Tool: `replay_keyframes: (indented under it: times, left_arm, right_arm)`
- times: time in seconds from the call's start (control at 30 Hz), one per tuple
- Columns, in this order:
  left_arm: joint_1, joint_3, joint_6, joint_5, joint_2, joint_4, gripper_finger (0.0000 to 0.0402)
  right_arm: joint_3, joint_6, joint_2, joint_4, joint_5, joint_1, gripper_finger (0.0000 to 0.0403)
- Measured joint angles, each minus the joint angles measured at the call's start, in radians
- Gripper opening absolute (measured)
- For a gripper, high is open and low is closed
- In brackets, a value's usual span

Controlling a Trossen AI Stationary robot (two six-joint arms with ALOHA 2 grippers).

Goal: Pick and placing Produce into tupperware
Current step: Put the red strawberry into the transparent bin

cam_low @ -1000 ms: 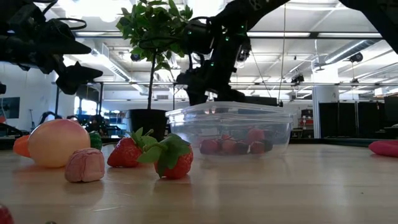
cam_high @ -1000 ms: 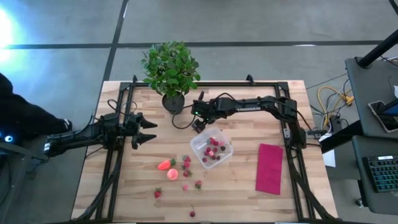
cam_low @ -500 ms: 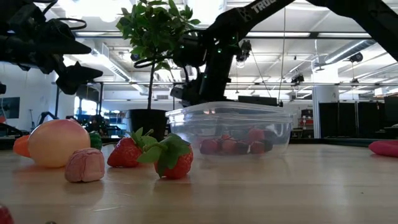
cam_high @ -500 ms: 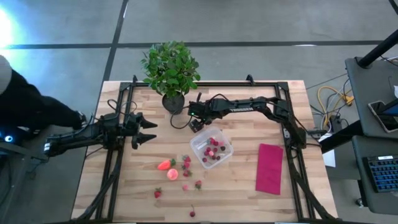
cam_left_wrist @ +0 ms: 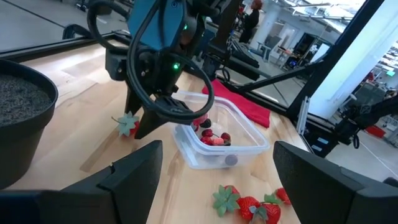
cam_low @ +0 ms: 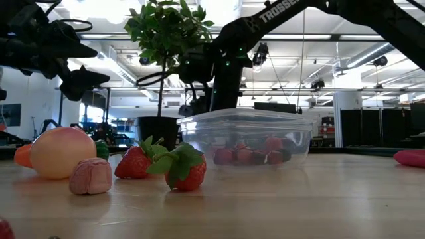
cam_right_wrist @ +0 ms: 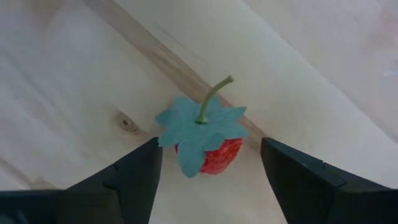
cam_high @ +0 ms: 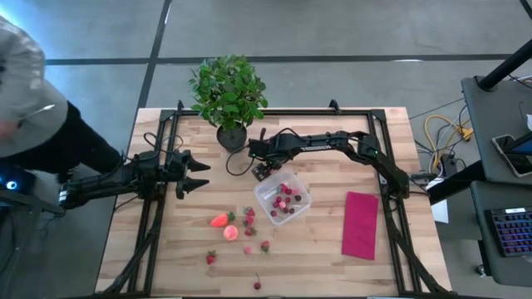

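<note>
The right hand (cam_high: pixel 260 169) hides the strawberry (cam_right_wrist: pixel 208 146) beneath it from above. A person (cam_high: pixel 29 100) is cropped at the edge.

Berries (cam_high: pixel 284 200) in tupperware (cam_high: pixel 298 187), cloth (cam_high: pixel 361 224) beside.

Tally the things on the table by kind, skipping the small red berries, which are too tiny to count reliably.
Potted plant: 1
Clear container: 1
Magenta cloth: 1
Large orange-red strawberry: 1
Round pink-orange fruit: 1
Total: 5
</note>
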Motion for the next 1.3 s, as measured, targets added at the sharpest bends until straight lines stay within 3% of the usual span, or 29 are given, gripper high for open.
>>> replay_keyframes:
  times: [0.63, 0.93, 1.3]
  left_arm:
    - [0.0, 0.0, 0.0, 0.0, 0.0, 0.0, 0.0293]
    - [0.0, 0.0, 0.0, 0.0, 0.0, 0.0, 0.0293]
    - [0.0, 0.0, 0.0, 0.0, 0.0, 0.0, 0.0293]
  right_arm:
    - [0.0, -0.007, 0.0, 0.018, 0.031, 0.0, 0.0131]
    - [-0.001, 0.001, -0.042, 0.013, 0.006, -0.001, 0.0143]
    - [0.0, 0.059, -0.321, -0.173, -0.029, 0.085, 0.0142]
